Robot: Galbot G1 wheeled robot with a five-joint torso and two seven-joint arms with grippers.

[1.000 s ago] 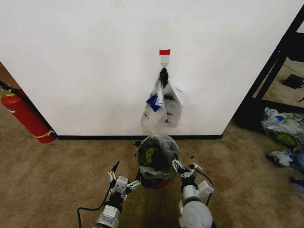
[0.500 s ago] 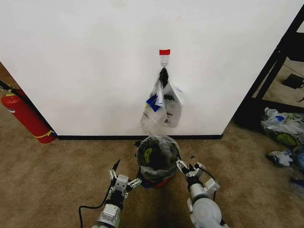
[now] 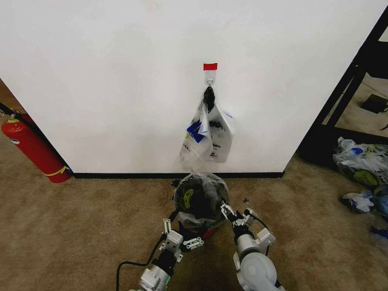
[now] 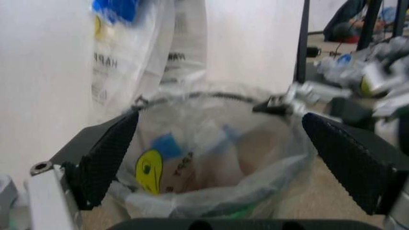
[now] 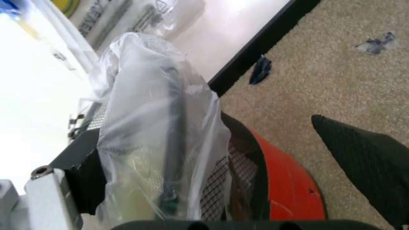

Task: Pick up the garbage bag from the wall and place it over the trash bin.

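The left gripper (image 3: 180,236) had slid rightward, open beside the upright trash bin (image 3: 200,225); the garbage bag (image 3: 200,197) draped its rim, the right gripper (image 3: 233,216) open astride it.

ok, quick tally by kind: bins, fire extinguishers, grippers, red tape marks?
Trash bin: 1
Fire extinguisher: 1
Grippers: 2, left gripper, right gripper
Red tape mark: 1
Total: 5
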